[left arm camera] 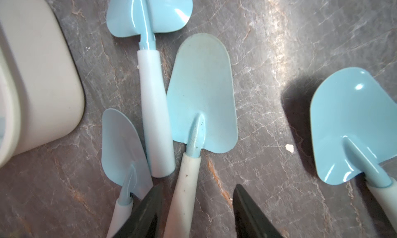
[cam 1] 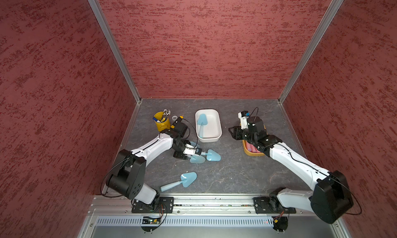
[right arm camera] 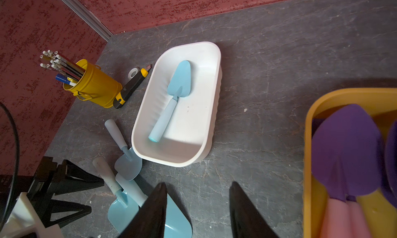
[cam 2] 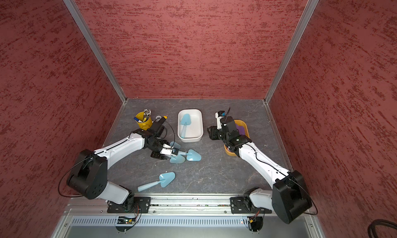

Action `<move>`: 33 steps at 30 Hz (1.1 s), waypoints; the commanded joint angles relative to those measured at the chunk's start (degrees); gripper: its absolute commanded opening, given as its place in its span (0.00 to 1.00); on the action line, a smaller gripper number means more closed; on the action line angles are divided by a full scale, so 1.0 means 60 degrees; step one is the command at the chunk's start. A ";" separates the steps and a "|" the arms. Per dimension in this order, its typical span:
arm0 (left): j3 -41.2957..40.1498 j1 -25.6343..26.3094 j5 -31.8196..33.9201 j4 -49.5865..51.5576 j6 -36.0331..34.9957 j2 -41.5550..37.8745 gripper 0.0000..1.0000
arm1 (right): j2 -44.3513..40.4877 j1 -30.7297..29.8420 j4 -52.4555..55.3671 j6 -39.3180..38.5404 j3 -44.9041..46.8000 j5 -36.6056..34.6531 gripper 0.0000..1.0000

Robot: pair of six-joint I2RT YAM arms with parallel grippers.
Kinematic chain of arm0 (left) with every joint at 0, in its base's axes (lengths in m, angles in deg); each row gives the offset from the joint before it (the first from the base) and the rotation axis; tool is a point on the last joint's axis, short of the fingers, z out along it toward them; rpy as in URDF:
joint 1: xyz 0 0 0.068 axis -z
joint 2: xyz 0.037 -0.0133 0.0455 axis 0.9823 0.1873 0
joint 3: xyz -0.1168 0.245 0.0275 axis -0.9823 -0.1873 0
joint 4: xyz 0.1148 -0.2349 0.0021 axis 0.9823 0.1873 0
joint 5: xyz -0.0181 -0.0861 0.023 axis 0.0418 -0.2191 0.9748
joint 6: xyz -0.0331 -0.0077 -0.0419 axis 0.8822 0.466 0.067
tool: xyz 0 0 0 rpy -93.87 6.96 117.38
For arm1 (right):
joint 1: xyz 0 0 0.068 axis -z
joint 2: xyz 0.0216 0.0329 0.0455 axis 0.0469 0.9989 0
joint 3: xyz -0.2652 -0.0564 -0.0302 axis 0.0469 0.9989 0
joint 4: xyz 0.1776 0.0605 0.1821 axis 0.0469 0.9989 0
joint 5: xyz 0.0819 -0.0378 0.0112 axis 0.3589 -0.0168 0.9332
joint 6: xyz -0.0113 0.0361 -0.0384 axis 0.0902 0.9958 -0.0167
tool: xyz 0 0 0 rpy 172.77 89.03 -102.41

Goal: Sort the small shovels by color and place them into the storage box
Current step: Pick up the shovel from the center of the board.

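One light blue shovel (cam 1: pixel 202 123) lies inside the white storage box (cam 1: pixel 209 140) at the middle of both top views. Three more blue shovels (cam 1: pixel 212 155) cluster on the table (cam 1: pixel 236 172) just lower left of it; we see the left gripper (left arm camera: pixel 197 186) astride one handle, fingers (left arm camera: pixel 148 213) spread, a gap beside one. A fifth shovel (cam 1: pixel 184 180) lies apart, lower down. The right gripper (right arm camera: pixel 198 183) hangs with fingers parted, nothing between them, near the orange box (right arm camera: pixel 309 140) holding purple shovels (right arm camera: pixel 345 153) with pink handles.
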 commanded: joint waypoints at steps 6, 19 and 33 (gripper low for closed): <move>0.0597 -0.0125 0.0505 0.0081 -0.0287 0.1033 0.48 | -0.0263 -0.0052 -0.0025 -0.0251 0.0160 -0.0351 0.49; 0.0192 -0.0109 0.1045 -0.0910 -0.0351 0.1577 0.37 | -0.0351 -0.0057 0.0045 -0.0354 0.0278 -0.0442 0.49; -0.0629 -0.0105 0.1485 -0.1470 -0.0822 0.1455 0.20 | -0.0197 -0.0051 -0.0057 -0.0366 0.0292 -0.0410 0.49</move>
